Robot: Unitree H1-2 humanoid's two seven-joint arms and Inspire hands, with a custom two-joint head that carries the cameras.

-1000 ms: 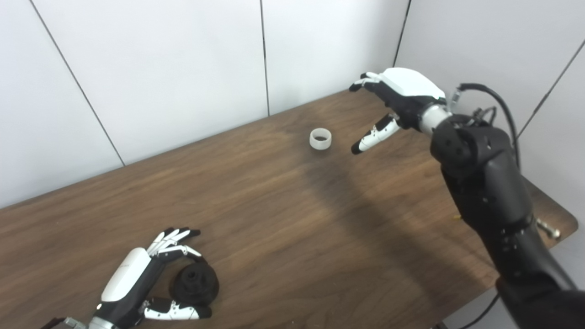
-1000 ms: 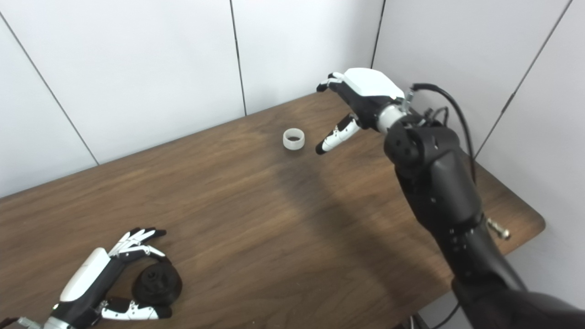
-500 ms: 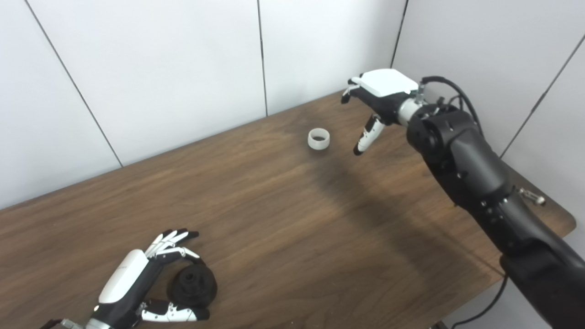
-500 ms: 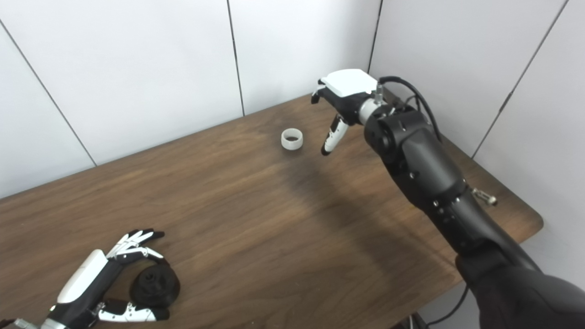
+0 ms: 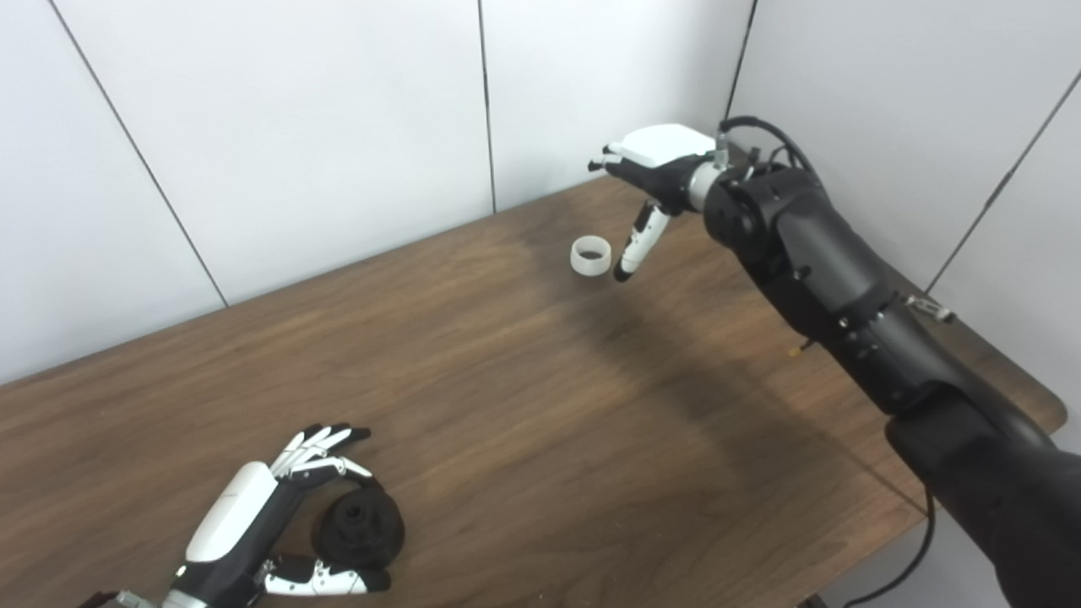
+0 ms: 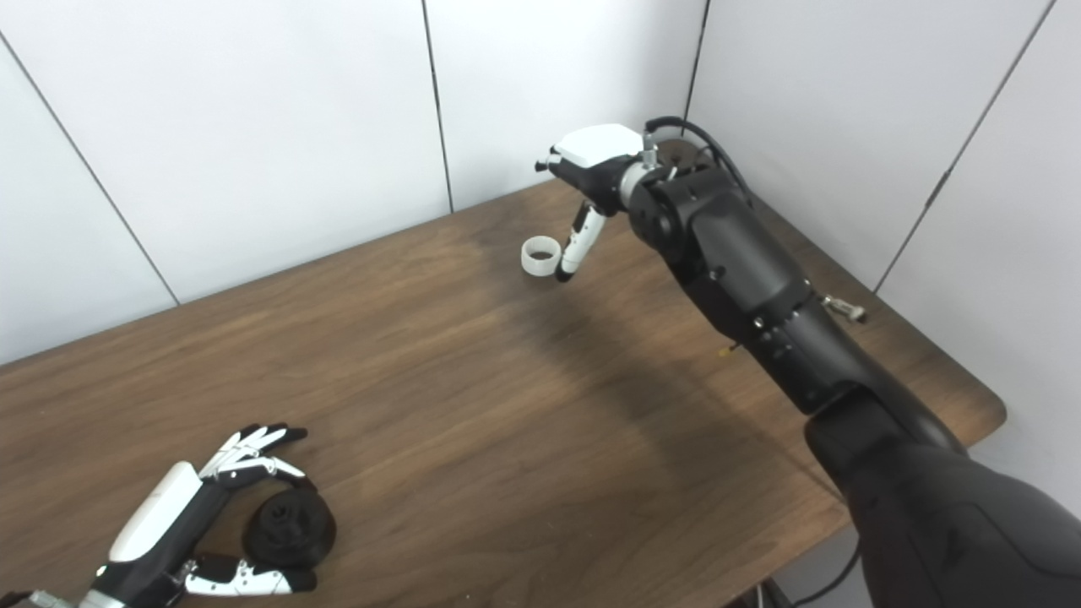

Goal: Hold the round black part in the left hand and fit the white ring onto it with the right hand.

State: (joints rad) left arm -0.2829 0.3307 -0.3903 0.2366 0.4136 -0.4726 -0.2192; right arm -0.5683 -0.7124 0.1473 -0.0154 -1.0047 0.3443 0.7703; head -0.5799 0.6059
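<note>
White ring point(image 5: 590, 256) on table point(image 5: 524, 405), right robot hand point(image 5: 649, 176) beside

The surface point(image 5: 524, 405) is dark brown with streaky wood grain. The ring point(image 5: 590, 256) is pale white, slightly translucent grey inside. The round part point(image 5: 359, 528) is matte black. Both the left hand point(image 5: 253, 523) and right hand point(image 5: 654, 165) have glossy white backs over black palms, with fingers point(image 5: 325, 437) banded white and tipped black. The walls point(image 5: 296, 127) are plain white with thin dark seams.
</note>
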